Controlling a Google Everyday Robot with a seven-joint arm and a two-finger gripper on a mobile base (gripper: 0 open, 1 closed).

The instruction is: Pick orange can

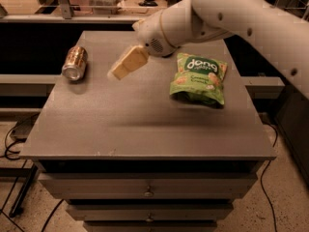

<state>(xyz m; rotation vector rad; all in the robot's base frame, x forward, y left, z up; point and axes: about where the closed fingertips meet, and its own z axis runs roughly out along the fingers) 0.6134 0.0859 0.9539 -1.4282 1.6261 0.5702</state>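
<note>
The orange can (75, 63) lies on its side at the back left of the grey table (145, 120), its silver end facing the camera. My gripper (126, 63) is the pale cream tip at the end of the white arm (217, 18). It hangs above the table, to the right of the can and apart from it, pointing down and to the left. It holds nothing that I can see.
A green snack bag (199, 79) lies on the right half of the table, under the arm. The table has drawers below its front edge (147, 192). A dark shelf and a counter run behind it. Cables lie on the floor at the left.
</note>
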